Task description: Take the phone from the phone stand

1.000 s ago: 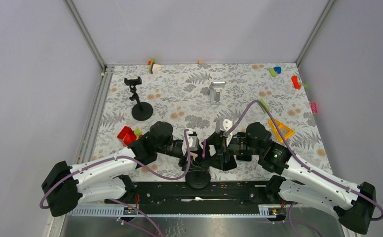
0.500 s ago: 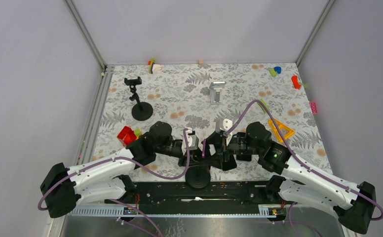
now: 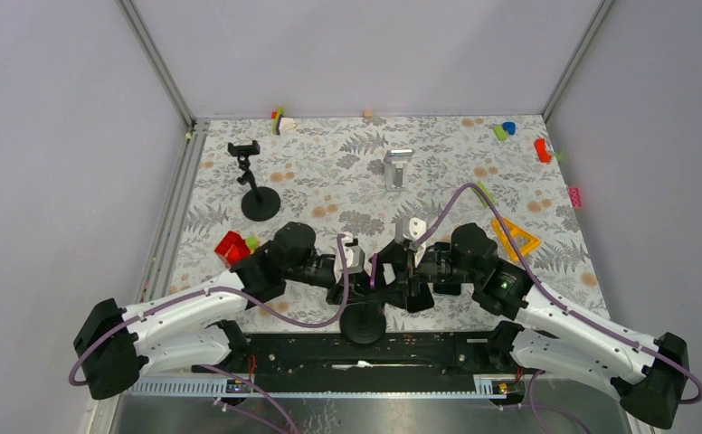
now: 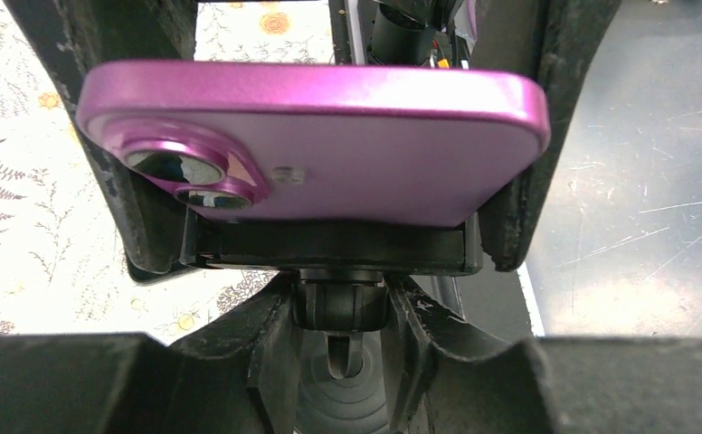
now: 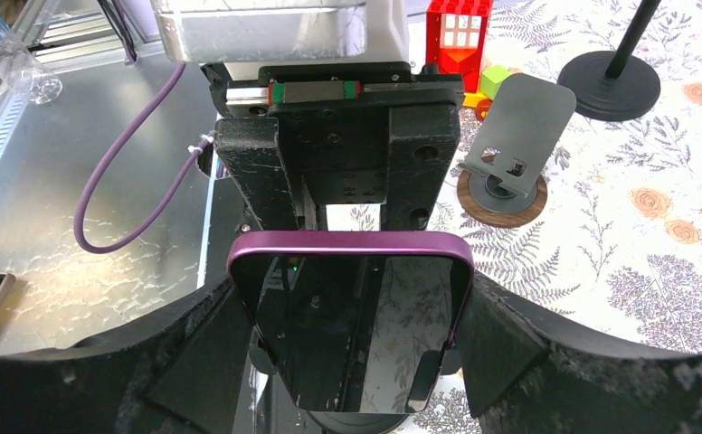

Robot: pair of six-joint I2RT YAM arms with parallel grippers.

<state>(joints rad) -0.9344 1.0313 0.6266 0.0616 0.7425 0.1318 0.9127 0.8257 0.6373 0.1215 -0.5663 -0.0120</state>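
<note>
The phone [image 4: 329, 145] sits in the stand [image 4: 334, 249], low centre of the overhead frame, at the near edge of the table [image 3: 329, 172]. The stand's cradle holds the phone and nothing else. The right gripper [image 5: 352, 339] is clamped on the phone's two edges. The left gripper [image 5: 346, 217] pinches the stand's neck below. I'd worry the slick edges slip if the cradle bites hard. The stand could also lift and tip if the left hold gives.

Arms bent inward, left tool [image 3: 358, 282] facing right tool [image 3: 391, 284] closely.
</note>
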